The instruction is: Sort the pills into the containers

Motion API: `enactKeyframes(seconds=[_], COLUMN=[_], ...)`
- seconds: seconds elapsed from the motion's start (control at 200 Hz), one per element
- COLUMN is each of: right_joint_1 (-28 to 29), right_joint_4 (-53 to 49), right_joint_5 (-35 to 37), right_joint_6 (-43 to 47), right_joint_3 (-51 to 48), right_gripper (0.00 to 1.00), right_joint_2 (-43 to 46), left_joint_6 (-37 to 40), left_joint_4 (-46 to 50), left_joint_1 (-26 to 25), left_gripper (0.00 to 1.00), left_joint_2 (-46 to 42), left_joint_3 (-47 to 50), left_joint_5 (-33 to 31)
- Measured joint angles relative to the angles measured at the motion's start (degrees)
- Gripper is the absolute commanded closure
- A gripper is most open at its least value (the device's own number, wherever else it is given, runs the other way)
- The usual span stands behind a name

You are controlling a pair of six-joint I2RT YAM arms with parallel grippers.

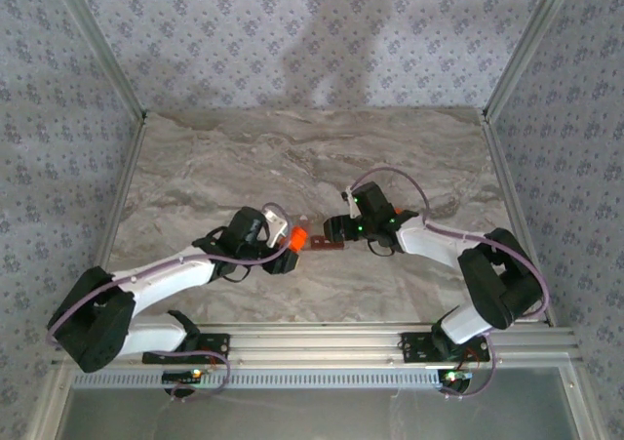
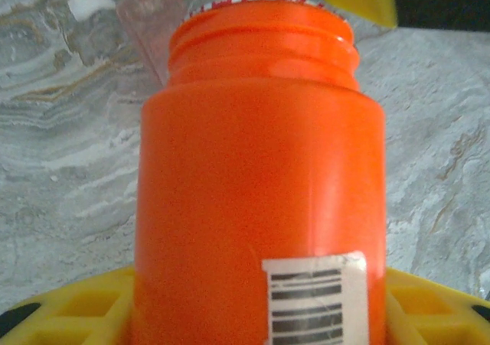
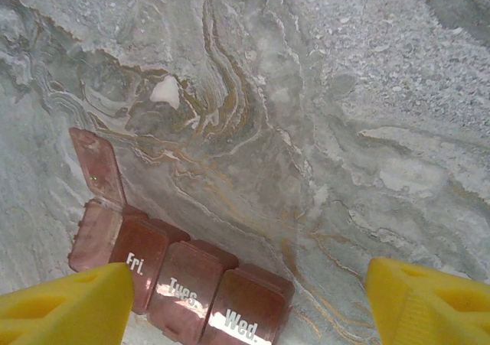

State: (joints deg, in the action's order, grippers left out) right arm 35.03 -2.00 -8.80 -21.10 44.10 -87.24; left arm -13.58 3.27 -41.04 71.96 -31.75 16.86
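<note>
Containers (image 3: 184,284) rest on marbled table (image 1: 244,157) between patterned walls (image 1: 292,30).

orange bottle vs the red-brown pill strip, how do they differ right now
The orange bottle is a bright round cylinder; the pill strip is a dark, flat row of square compartments. The bottle is held by the left gripper; the strip lies free on the table. The bottle carries a barcode label; the strip's lids read Fri., Tues., Wed. Both sit near the table's middle.

Red-brown containers (image 3: 191,284) strip flat on marble table (image 3: 344,92); end lid open, Fri., Tues., Wed. closed.
</note>
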Motion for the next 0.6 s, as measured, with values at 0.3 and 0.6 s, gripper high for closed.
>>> enactKeyframes(seconds=[0.3,0.6], right_joint_1=[0.0,0.0], right_joint_4=[-0.8,-0.8], right_joint_5=[0.4,0.4], right_joint_6=[0.2,0.2], right_joint_3=[0.0,0.0], right_gripper=[0.19,0.19], right_joint_2=[-2.6,-2.8], left_joint_6=[0.0,0.5], left_joint_4=[2.2,4.7], left_joint_1=[-1.0,-1.4], left_gripper=[1.0,1.0], left_joint_2=[3.6,6.4], left_joint_3=[-2.3,-4.4], left_joint_5=[-1.2,-2.1])
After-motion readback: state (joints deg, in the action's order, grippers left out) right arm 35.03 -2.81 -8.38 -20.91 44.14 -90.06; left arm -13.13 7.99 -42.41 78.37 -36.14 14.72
